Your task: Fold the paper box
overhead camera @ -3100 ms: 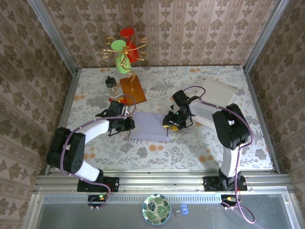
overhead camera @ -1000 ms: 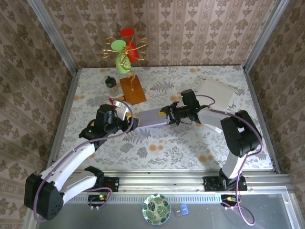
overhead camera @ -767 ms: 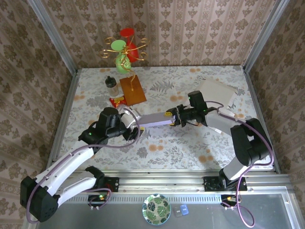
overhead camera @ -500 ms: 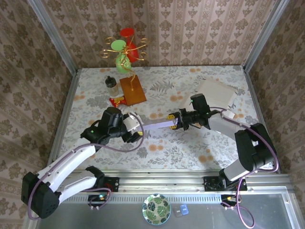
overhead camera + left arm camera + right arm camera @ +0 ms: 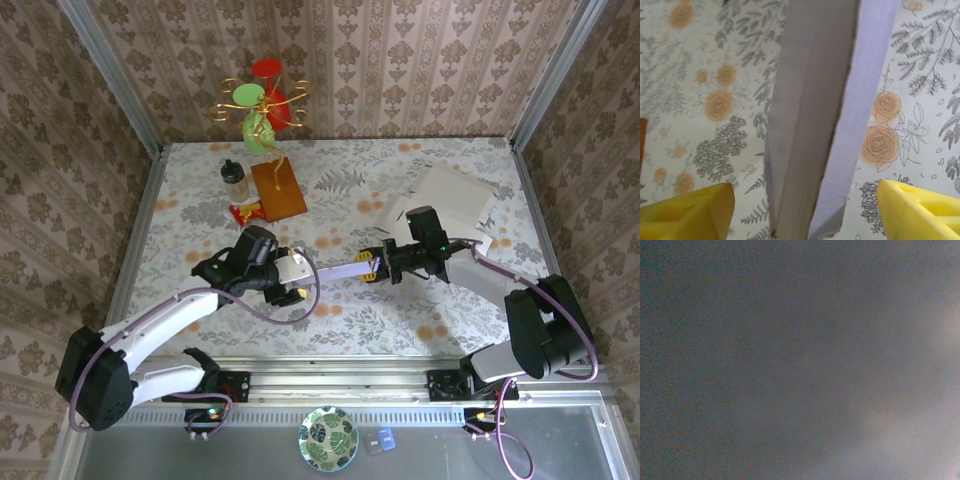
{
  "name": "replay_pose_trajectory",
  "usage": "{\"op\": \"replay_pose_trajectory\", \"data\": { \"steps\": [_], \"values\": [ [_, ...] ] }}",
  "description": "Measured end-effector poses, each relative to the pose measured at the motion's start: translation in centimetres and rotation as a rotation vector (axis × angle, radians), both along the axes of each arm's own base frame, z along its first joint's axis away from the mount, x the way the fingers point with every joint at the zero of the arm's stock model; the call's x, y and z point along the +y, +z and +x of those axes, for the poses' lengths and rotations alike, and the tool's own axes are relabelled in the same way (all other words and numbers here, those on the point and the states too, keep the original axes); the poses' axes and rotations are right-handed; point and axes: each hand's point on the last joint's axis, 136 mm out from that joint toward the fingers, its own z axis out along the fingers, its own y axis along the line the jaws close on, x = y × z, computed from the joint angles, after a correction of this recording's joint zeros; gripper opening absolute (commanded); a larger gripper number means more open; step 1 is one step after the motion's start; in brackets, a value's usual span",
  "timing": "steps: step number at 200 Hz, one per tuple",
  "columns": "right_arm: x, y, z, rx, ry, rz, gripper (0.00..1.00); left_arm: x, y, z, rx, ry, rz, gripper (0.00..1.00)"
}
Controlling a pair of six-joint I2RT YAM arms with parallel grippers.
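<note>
Closing at 9 o'clock, the left pincer (image 5: 802,212) now stands spread astride the paper box (image 5: 810,125); the right pincer (image 5: 378,266) alone pinches its 3 o'clock end, so folding likely awaits a regrip.

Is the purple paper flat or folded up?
Folded. The purple paper shows stacked layers edge-on, a narrow strip between the left gripper and right gripper.

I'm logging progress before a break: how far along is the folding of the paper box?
Done: the paper box is partly opened out and held up, edge-on to the top camera. In hand: the right gripper appears to pinch one end, while the left gripper straddles the other end, open and not touching it. Left: a flap is angled out, but some folding remains.
</note>
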Motion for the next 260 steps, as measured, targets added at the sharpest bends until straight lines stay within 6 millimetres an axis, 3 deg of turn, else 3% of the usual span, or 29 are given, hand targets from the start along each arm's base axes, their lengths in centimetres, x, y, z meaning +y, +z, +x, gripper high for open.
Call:
{"op": "replay_pose_trajectory", "data": {
  "steps": [75, 106, 147, 185, 217, 241, 260],
  "values": [
    [0.1, -0.9, -0.3, 0.037, 0.005, 0.037, 0.39, -2.7, -1.0, 0.7, 0.011, -0.055, 0.032, 0.54],
    [-0.6, -2.7, 0.6, 0.079, -0.024, 0.028, 0.52, -3.1, -0.9, 1.0, 0.019, -0.058, 0.035, 0.43],
    [-1.7, -4.0, 1.8, 0.105, -0.063, 0.016, 0.63, -3.5, -0.7, 1.3, 0.041, -0.062, 0.046, 0.38],
    [-2.7, -2.4, 4.0, 0.034, -0.089, 0.002, 0.67, -3.8, -0.6, 1.5, 0.089, -0.053, 0.073, 0.38],
    [-6.5, -0.3, 5.3, -0.083, -0.182, -0.115, 0.67, -3.7, -0.5, 1.7, 0.145, -0.013, 0.105, 0.39],
    [-9.5, 2.4, 4.9, -0.241, -0.264, -0.258, 0.65, -3.4, -0.4, 1.5, 0.192, 0.023, 0.132, 0.37],
    [-9.7, 4.3, 3.8, -0.378, -0.262, -0.358, 0.61, -3.0, -0.5, 1.4, 0.215, 0.049, 0.151, 0.37]
  ]
}}
